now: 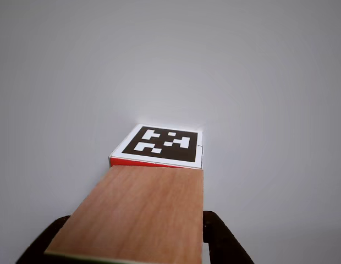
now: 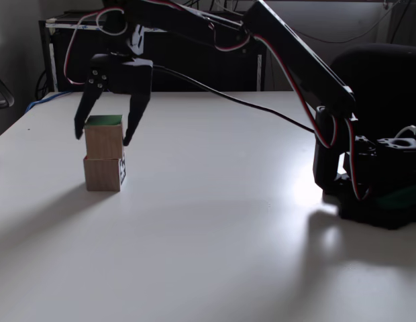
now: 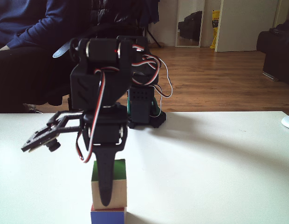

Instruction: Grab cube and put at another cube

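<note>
Claw (image 2: 100, 136): black, two-fingered, pointing straight down; jaws spread wide in a fixed view, one fingertip either side of the upper block with daylight showing between fingers and wood; state released, grasping nothing.

The cube (image 2: 104, 140): pale wood, green face (image 2: 104, 121) uppermost; seated on the lower block, stack upright and roughly flush; in another fixed view (image 3: 110, 186) a claw finger crosses its front face, the green top showing either side of it; in the other view its wooden side (image 1: 137, 212) runs up the middle of the picture between two dark finger shapes.

Another cube (image 2: 103, 174): bottom of the stack, resting on the counter; its marker face, white with black squares, is seen in the other view (image 1: 162, 146) with a red edge below; in a fixed view only a sliver of marker shows on its right side.

Step in hand, by my judgement: placement done, release made; withdrawal is what remains. Next move calls for a straight vertical lift, jaws kept wide, so neither finger drags the top block sideways off its seat.

Counter (image 2: 228, 221): white, plain, carrying the stack at left and the arm's base (image 2: 376, 194) at right in a fixed view; red and white cables along the arm.

Containers: none seen on the counter; nothing to list as contents.

Surroundings: a person in a dark blue sleeve (image 3: 28, 28) seated behind; wooden floor beyond.
</note>
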{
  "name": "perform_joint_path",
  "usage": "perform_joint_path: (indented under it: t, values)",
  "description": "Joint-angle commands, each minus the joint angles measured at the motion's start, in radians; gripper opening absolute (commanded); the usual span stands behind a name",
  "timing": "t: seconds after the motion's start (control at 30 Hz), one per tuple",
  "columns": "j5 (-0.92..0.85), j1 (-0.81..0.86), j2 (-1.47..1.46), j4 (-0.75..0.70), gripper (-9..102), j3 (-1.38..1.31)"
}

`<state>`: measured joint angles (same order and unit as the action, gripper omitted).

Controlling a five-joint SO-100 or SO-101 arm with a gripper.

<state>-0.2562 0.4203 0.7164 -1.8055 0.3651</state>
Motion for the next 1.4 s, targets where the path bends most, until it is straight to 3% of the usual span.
perform_joint_path:
  t: [0.0, 0.27, 0.6, 0.83, 1.2, 1.37]
  values:
    - [0.005, -0.005, 0.017, -0.002, 40, -0.040]
    - [0.023, -0.012, 0.152, -0.002, 43, 0.069]
    - [0.124, -0.135, 0.736, 0.009, 45, 0.626]
    - [0.230, -0.307, 1.289, 0.397, 43, 1.394]
    - [0.324, -0.396, 1.410, 0.850, 35, 1.931]
    - [0.308, -0.425, 1.626, 0.937, 24, 2.138]
